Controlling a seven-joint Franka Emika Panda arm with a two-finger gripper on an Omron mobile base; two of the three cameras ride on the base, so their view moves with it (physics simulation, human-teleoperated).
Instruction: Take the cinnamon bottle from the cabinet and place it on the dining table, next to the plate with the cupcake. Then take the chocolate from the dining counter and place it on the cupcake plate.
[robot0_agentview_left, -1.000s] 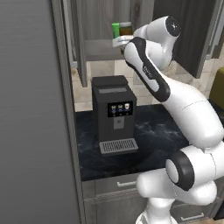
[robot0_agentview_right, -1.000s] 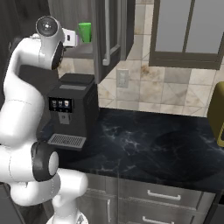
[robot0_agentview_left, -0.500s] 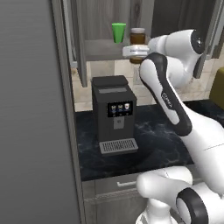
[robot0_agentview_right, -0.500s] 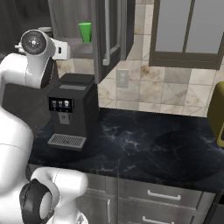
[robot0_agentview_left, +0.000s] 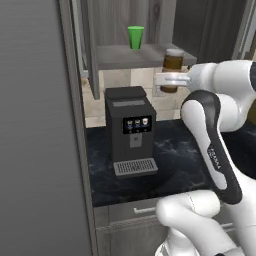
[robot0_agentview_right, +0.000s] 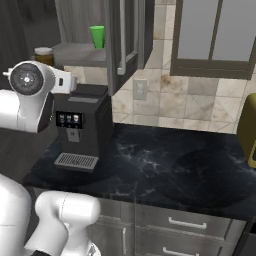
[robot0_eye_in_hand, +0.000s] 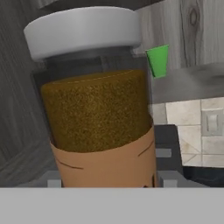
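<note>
The robot's white arm reaches out to the side, and its gripper (robot0_agentview_left: 165, 79) is closed around the cinnamon bottle (robot0_agentview_left: 173, 70), a clear jar with a white cap, brown powder inside and a tan paper label. The bottle stands upright between the two fingers. It hangs out past the front edge of the grey cabinet shelf (robot0_agentview_left: 130, 56), clear of the shelf.

In the hand view the bottle (robot0_eye_in_hand: 98, 109) is very close and tall in the middle.

A small green plastic cup (robot0_agentview_left: 135, 37) stands on the shelf, farther back in the cabinet than the gripper and off to one side of the bottle. A black boxy coffee machine (robot0_agentview_left: 130, 130) stands below the gripper, on the dark marble worktop (robot0_agentview_right: 165, 165). The grey cabinet door (robot0_agentview_right: 125, 40) stands swung open beside the shelf.
</note>
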